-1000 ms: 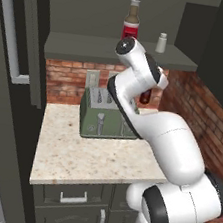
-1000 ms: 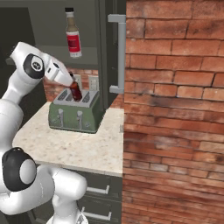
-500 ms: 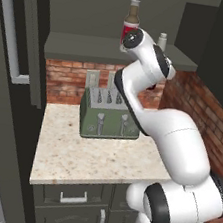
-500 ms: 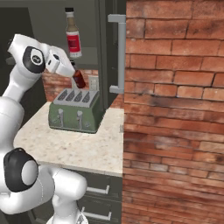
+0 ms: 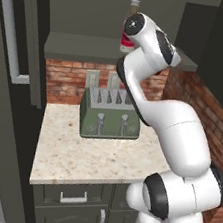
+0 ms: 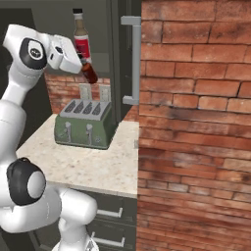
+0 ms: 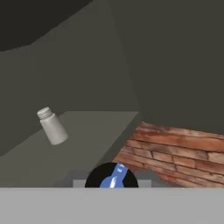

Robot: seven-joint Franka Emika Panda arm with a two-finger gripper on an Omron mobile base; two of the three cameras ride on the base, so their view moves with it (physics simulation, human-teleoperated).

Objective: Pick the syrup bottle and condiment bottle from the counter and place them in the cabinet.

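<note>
A: What does the hand [image 6: 87, 68] have?
B: It is closed on a small dark red bottle [image 6: 90, 74], held tilted, high above the toaster [image 6: 84, 123] and level with the cabinet [image 5: 83, 8] shelf.

A: And the other bottle?
B: The tall red-labelled bottle [image 6: 81, 40] stands upright on the cabinet shelf, just behind the hand in the right base view. A small white shaker [image 7: 52, 126] stands farther along that shelf, well apart from the hand.

A: Below?
B: The green toaster sits on the speckled countertop [image 5: 91, 161], against the brick wall [image 5: 68, 79].
</note>
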